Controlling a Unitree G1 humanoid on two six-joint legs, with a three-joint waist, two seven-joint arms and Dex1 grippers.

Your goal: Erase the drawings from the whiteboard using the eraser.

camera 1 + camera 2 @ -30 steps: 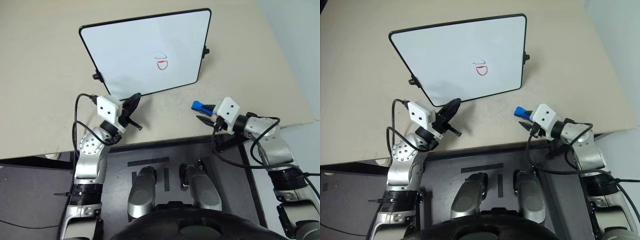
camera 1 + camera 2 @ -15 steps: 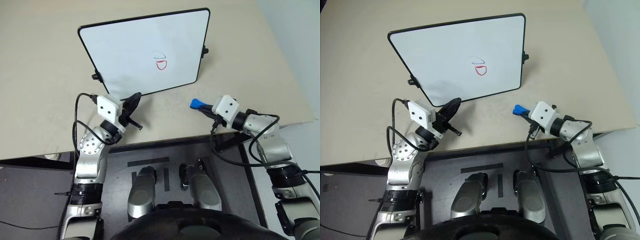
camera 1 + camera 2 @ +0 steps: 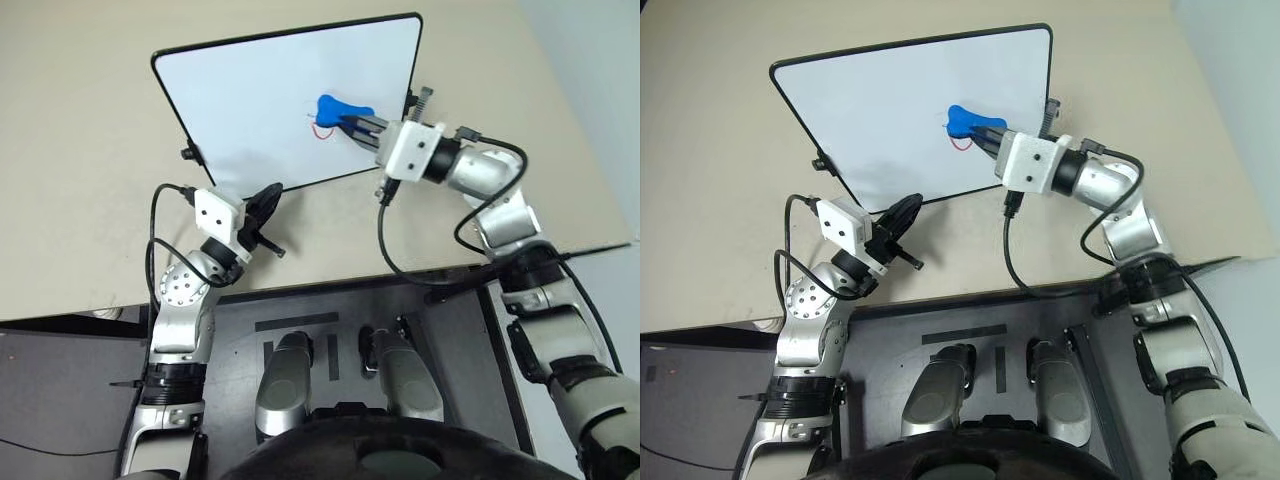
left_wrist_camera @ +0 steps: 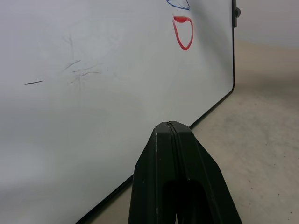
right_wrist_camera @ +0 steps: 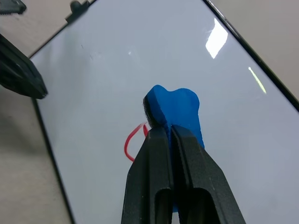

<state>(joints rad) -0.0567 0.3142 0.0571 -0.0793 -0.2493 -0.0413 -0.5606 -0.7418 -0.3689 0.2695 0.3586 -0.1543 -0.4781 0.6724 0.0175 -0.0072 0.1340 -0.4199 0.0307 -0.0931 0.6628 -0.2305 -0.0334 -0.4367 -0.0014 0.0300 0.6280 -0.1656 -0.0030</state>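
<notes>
The whiteboard (image 3: 260,110) lies on the beige table, a large white board in a thin black frame. My right gripper (image 3: 362,123) is shut on the blue eraser (image 3: 338,108) and holds it over the drawings (image 3: 320,127) near the board's right side. The eraser hides most of them; a red loop (image 5: 132,142) peeks out beside it in the right wrist view. The left wrist view shows the red loop (image 4: 183,32) with a blue arc (image 4: 178,4) above it. My left gripper (image 3: 268,200) is shut and empty at the board's near edge.
Small black knobs (image 3: 187,155) stick out from the board's side edges. Faint grey marks (image 4: 74,70) remain on the board's surface. The table's near edge (image 3: 330,280) runs beneath my arms, and its right edge (image 3: 575,130) is close to my right arm.
My right arm has risen from the table at the right and swung left and forward, carrying the eraser over the drawings. The left arm has stayed still.
</notes>
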